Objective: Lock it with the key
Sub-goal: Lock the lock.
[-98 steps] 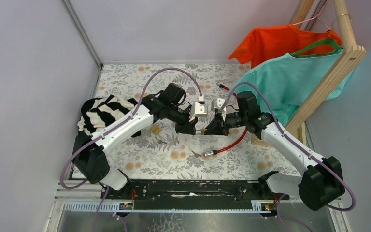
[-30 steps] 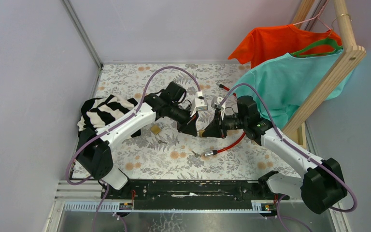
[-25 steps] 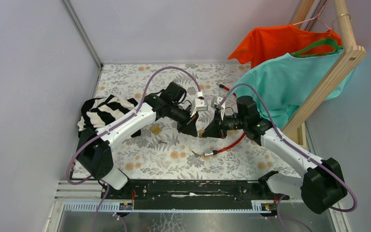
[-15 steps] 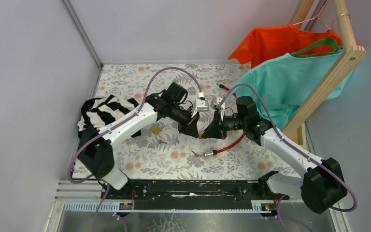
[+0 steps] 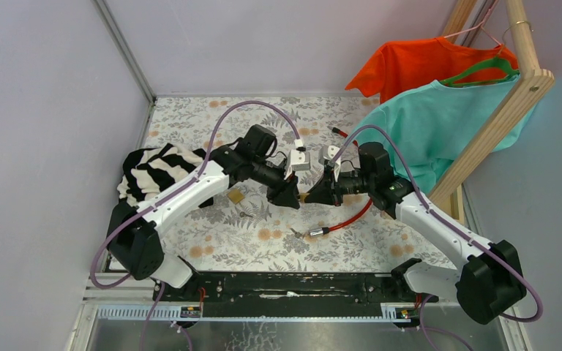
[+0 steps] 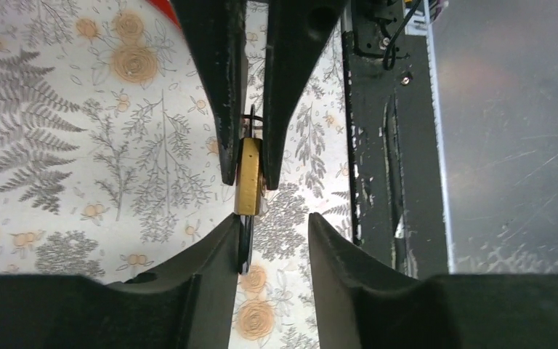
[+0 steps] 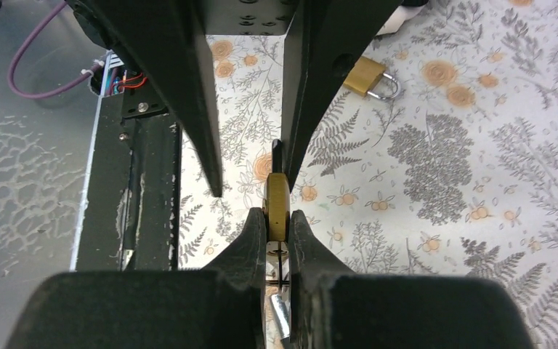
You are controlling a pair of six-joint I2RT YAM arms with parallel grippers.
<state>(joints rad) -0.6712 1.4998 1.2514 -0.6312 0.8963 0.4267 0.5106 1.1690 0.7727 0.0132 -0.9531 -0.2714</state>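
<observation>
Right hand (image 7: 277,220) clamps brass padlock (image 6: 248,178). Left hand (image 6: 272,227) parted, key (image 6: 244,243) at padlock's end against one finger. Second padlock (image 7: 367,76) lies on surface (image 7: 479,153).

Our left arm (image 5: 183,191) and right arm (image 5: 433,219) bend inward, tips nearly meeting. Our left gripper (image 6: 272,218) holds its jaws parted; our right gripper (image 7: 276,214) is clamped on the padlock (image 7: 277,195).

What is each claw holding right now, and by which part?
Right claw pinches the brass padlock by its flat sides; left claw is open, gripping nothing.
</observation>
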